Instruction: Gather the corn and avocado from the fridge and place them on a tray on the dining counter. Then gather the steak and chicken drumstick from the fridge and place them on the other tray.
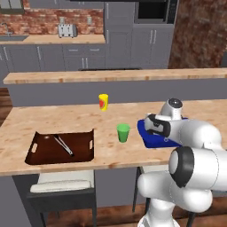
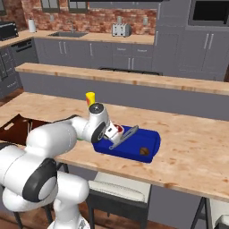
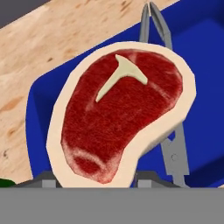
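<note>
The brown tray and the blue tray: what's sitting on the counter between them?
A green cup stands between the brown tray and the blue tray on bare wood, seen in the left base view.

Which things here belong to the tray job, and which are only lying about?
For the job: steak, held in the gripper; blue tray; brown tray.
Lying about: green cup; yellow cup; tongs in the blue tray; toaster.

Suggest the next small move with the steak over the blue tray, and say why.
Probably lower a little and open the claw: the steak sits between its fingertips, already above the blue tray, where tongs lie beside it.
</note>
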Controlling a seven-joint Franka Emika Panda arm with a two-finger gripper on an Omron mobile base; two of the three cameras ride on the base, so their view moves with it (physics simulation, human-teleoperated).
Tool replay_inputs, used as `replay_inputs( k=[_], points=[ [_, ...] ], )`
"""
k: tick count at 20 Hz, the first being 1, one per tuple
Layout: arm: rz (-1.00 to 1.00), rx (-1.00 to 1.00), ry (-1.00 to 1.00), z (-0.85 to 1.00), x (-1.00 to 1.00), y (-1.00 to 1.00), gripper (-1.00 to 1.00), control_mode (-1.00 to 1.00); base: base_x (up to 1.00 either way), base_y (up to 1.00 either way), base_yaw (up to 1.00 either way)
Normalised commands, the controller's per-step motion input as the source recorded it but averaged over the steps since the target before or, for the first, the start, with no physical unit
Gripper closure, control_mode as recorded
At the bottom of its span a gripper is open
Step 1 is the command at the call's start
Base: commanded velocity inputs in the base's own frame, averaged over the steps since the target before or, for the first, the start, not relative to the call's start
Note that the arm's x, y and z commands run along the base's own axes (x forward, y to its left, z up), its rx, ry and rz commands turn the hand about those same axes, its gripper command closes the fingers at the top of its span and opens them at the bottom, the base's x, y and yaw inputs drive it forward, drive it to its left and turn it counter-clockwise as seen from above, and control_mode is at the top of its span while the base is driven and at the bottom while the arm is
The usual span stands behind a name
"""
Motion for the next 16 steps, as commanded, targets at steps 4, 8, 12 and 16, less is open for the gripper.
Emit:
replay_inputs(
  k=[4,8,12,16],
  points=[
    [0.0,0.02,0.0,-0.08,-0.15,-0.08,1.0,-1.0,0.0,0.0,0.0],
    [0.0,0.0,0.0,0.0,-0.37,0.0,1.0,-1.0,0.0,0.0,0.0],
    [0.0,0.0,0.0,-0.01,-0.29,0.0,1.0,-1.0,0.0,0.0,0.0],
    [0.0,0.0,0.03,-0.03,-0.04,0.0,1.0,-1.0,0.0,0.0,0.0]
  ],
)
